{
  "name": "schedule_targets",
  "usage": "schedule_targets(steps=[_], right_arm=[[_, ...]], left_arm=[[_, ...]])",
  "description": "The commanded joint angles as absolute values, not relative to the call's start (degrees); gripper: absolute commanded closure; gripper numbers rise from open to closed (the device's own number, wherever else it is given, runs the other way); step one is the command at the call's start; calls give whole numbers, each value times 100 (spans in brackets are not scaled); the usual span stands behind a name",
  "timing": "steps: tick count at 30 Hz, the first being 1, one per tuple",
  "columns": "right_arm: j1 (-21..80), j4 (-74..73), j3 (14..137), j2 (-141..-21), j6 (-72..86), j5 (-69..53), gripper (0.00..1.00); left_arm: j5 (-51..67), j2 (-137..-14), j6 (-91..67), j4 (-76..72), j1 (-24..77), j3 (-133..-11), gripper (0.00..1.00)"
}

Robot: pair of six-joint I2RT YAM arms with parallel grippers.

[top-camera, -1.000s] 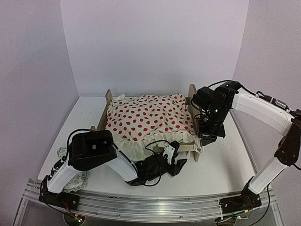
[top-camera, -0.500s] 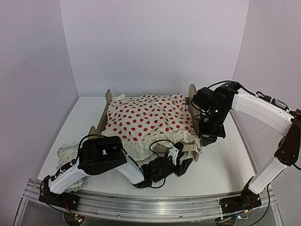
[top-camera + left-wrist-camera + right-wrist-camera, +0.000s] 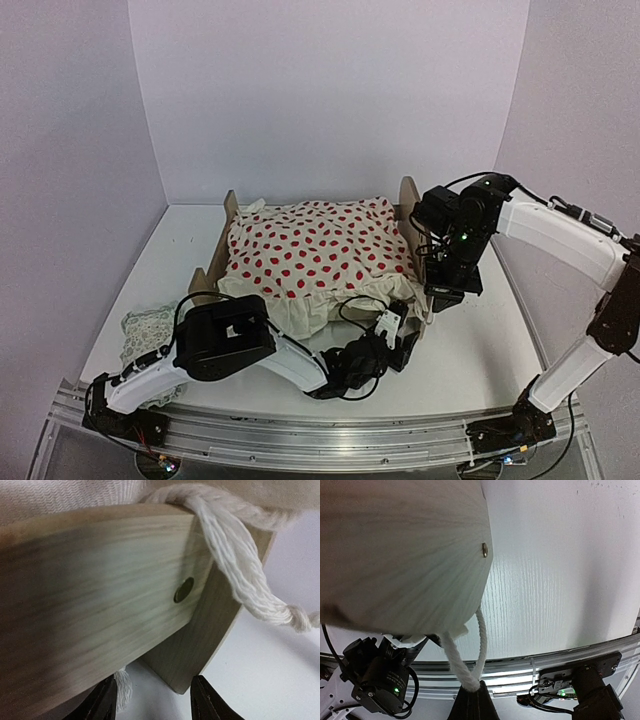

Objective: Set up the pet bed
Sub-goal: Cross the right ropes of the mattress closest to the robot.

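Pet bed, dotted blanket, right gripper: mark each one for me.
pet bed (image 3: 90,590), left wrist view, on the wooden side panel.
dotted blanket (image 3: 312,245), top external view, middle of the red-dotted cloth.
right gripper (image 3: 471,692), right wrist view, fingertips, shut on the white cord (image 3: 454,659).

The left arm has swung to the right along the near side of the pet bed (image 3: 408,200). The left gripper (image 3: 398,332), which a second ago was under the middle of the blanket (image 3: 310,250) ruffle, now sits at the bed's near right corner, its jaws drawn in a little but with a gap between them. The arm's bulky black elbow (image 3: 225,345) has followed it to the right, and that has uncovered more of the pale lacy cloth (image 3: 140,328) lying on the left.
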State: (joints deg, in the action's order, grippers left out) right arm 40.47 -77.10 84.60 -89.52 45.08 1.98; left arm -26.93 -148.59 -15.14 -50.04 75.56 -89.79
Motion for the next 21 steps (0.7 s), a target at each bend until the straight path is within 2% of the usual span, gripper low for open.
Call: schedule_targets(steps=[1, 4, 7, 12, 13, 14, 16, 21], right_arm=[[4083, -7679, 8461, -8797, 4430, 44, 100], [4080, -7679, 8455, -8793, 4458, -103, 100], [4079, -7684, 8412, -8779, 4491, -174, 100], [4078, -7680, 8273, -8721, 4571, -289, 100], [4078, -7676, 8243, -8711, 4586, -297, 100], [4078, -7678, 8221, -8703, 4593, -296, 100], [4080, -7675, 8224, -8708, 4572, -267, 100], [4083, -7676, 8371, -8772, 4466, -179, 100]], left_arm=[[-3396, -15113, -1739, -3863, 7513, -9200, 47], [-3636, -15189, -1924, -3421, 7509, -9467, 48], [-3933, -15368, -2107, -2949, 7511, -9928, 55], [-4109, -15554, -1949, -3262, 7505, -10237, 67], [-4053, -15571, -1825, -3357, 7505, -10242, 73], [-4030, -15579, -1744, -3428, 7498, -10232, 88], [-4014, -15499, -1697, -3482, 7502, -10037, 99], [-3984, -15089, -1418, -3936, 7504, -9146, 100]])
